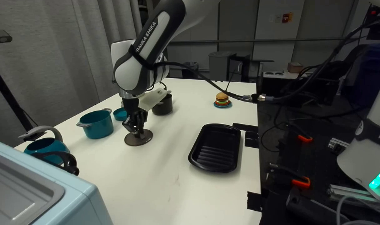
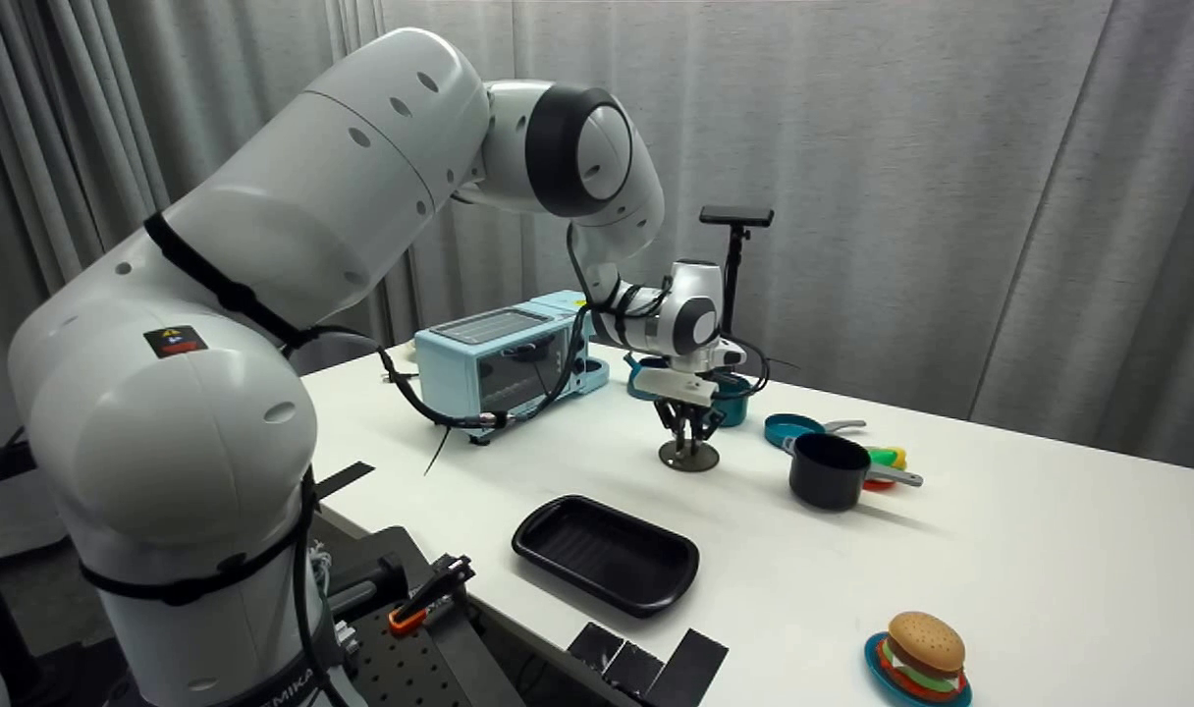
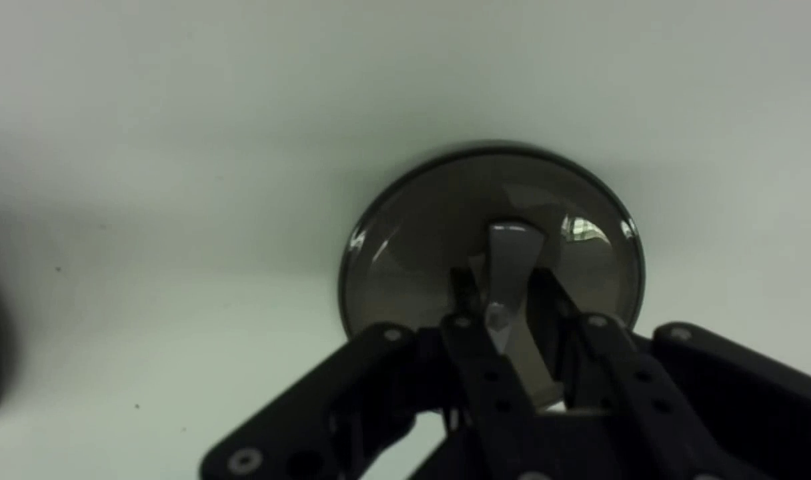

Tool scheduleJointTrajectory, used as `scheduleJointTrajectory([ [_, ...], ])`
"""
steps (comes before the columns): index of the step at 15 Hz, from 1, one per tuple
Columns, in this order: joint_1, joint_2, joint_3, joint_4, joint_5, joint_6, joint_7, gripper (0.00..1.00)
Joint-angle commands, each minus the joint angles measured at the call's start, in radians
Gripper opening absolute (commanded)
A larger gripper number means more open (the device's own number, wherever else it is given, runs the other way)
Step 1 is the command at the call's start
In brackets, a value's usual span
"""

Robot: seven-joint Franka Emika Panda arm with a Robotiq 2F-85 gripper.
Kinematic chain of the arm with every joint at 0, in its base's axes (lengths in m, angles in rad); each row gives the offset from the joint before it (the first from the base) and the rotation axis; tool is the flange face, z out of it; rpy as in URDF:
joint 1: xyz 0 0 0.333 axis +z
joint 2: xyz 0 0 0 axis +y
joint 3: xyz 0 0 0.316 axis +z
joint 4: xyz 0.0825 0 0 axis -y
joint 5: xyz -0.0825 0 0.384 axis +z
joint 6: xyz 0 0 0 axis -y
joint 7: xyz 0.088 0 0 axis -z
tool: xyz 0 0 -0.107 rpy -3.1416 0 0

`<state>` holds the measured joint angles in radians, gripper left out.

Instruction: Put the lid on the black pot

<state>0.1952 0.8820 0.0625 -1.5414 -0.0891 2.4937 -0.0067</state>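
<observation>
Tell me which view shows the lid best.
The wrist view: the lid looks largest there, seen from above with much of its rim and its knob visible, though the hand covers part of it. Both exterior views show it small and at a slant beneath the hand, the knob hard to make out.

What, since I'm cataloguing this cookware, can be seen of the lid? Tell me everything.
The lid is a round, shiny grey-brown disc with a darker rim and a slim grey handle near its centre; it looks like tinted glass or polished metal. It is about level, on or barely above the white table, apart from the black pot. The gripper has fingers either side of the handle; contact is unclear.
</observation>
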Motion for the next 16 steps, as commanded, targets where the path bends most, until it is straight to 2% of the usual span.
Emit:
scheduleJointTrajectory([
  [1,0.0,0.02,-0.012,0.03,0.003,0.017,0.033,0.0],
  [3,-0.003,0.011,-0.015,0.023,0.005,0.022,0.044,0.04],
  [16,-0.005,-0.13,-0.067,-0.014,-0.015,-0.002,0.096,0.04],
])
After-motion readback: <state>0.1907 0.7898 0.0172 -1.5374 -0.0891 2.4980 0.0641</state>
